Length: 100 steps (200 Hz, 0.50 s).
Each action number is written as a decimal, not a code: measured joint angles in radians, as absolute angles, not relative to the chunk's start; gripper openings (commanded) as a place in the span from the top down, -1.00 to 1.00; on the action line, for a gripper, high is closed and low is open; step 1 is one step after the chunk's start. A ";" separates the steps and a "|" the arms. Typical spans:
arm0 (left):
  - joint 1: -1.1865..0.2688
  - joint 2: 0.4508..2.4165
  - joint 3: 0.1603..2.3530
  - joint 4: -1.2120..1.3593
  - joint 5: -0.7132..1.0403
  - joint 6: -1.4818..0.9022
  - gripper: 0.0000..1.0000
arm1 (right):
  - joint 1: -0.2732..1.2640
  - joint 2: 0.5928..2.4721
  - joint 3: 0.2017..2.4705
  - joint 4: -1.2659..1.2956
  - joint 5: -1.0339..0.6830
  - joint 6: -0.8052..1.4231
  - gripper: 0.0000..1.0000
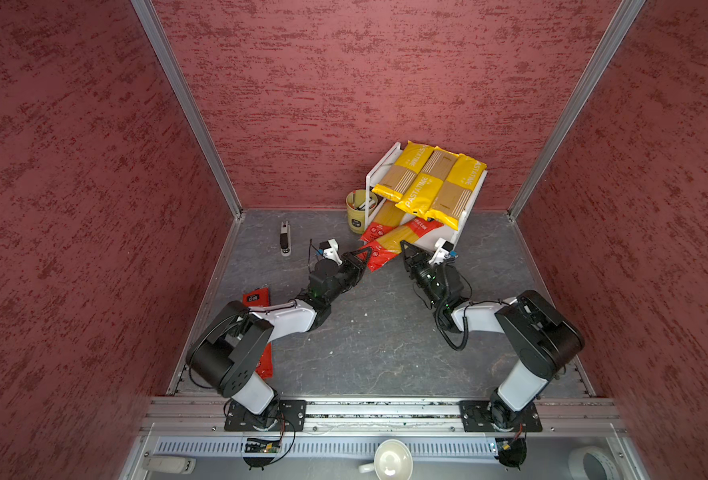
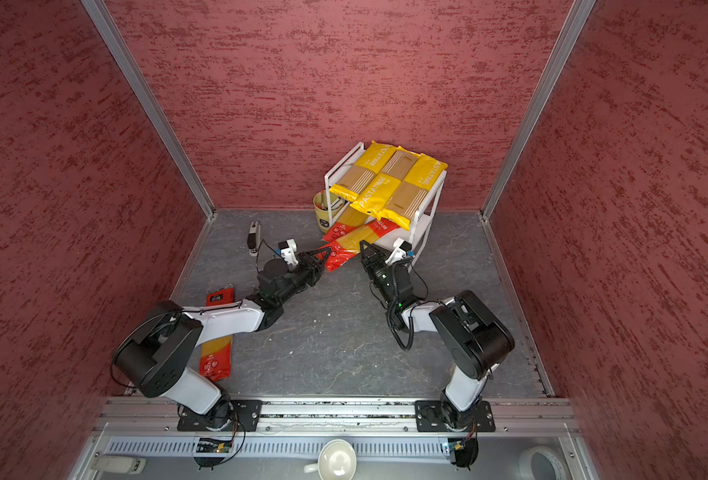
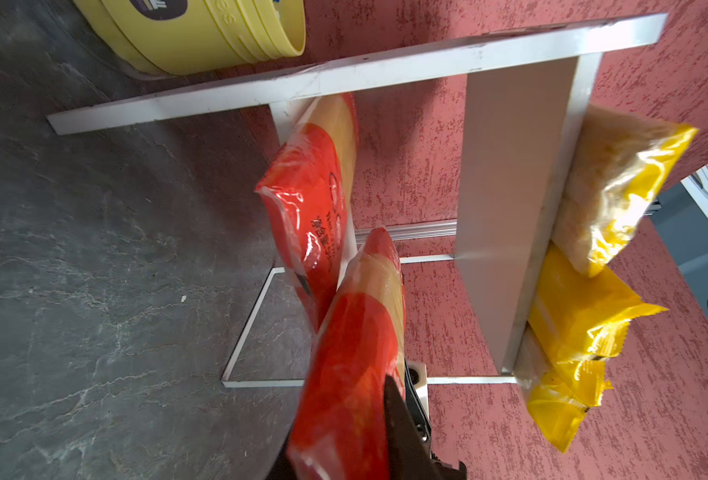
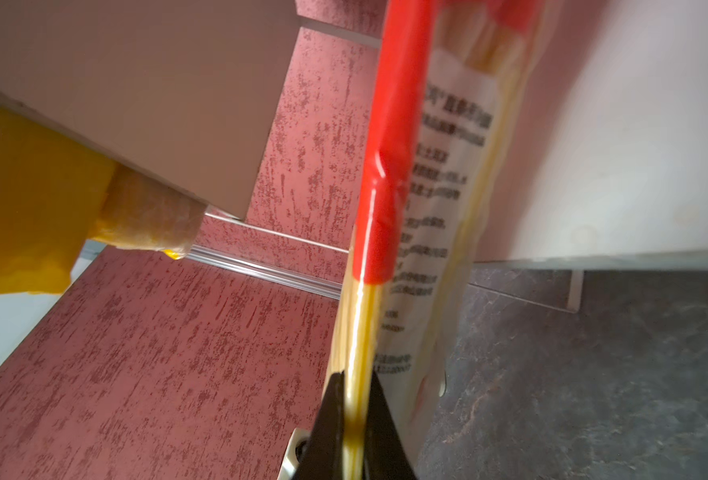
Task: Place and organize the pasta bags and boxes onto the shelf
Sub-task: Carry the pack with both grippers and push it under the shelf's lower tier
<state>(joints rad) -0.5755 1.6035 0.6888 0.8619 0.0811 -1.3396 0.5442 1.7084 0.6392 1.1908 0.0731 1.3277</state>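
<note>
left fingers (image 3: 400,419) clamped, right fingers (image 4: 331,415) clamped

Robotics lab test cell; red textured wall panels (image 1: 344,83) joined by aluminium posts (image 1: 186,108) box in a grey stone-look worktop (image 1: 364,340); the left arm (image 1: 290,320) and right arm (image 1: 481,318) are bolted to a metal rail (image 1: 385,409); a bare circuit board (image 1: 260,448), a white mug (image 1: 389,459) and a tape roll (image 1: 593,463) lie nearby.

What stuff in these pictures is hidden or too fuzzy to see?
- Red pack on the floor: top view, left arm covers its middle.
- Yellow cup: top views, what's inside is too small.
- Held red pack: right wrist view, its print is blurred.
- Shelf lower board: top views, yellow packs hide most.
</note>
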 measured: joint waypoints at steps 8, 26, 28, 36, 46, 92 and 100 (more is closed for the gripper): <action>-0.581 1.619 0.691 0.874 0.077 -1.340 0.81 | 0.540 1.708 0.627 1.181 0.074 1.331 0.62; -0.593 1.629 0.695 0.883 0.061 -1.338 0.84 | 0.539 1.701 0.591 1.165 0.069 1.349 0.46; -0.595 1.630 0.696 0.883 0.058 -1.338 0.84 | 0.539 1.699 0.588 1.162 0.068 1.349 0.45; -0.601 1.630 0.696 0.884 0.049 -1.335 0.87 | 0.539 1.684 0.574 1.150 0.063 1.355 0.40; -0.612 1.630 0.696 0.884 0.037 -1.329 0.91 | 0.539 1.664 0.560 1.137 0.058 1.362 0.31; -0.686 1.634 0.696 0.891 -0.085 -1.299 1.00 | 0.549 1.594 0.539 1.072 0.029 1.373 -0.03; -0.704 1.635 0.696 0.891 -0.113 -1.295 1.00 | 0.549 1.582 0.527 1.065 0.025 1.373 -0.05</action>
<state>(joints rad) -0.7044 1.6352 0.6964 0.8913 -0.1135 -1.2945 0.5491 1.5818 0.5266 1.0653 0.0250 1.3731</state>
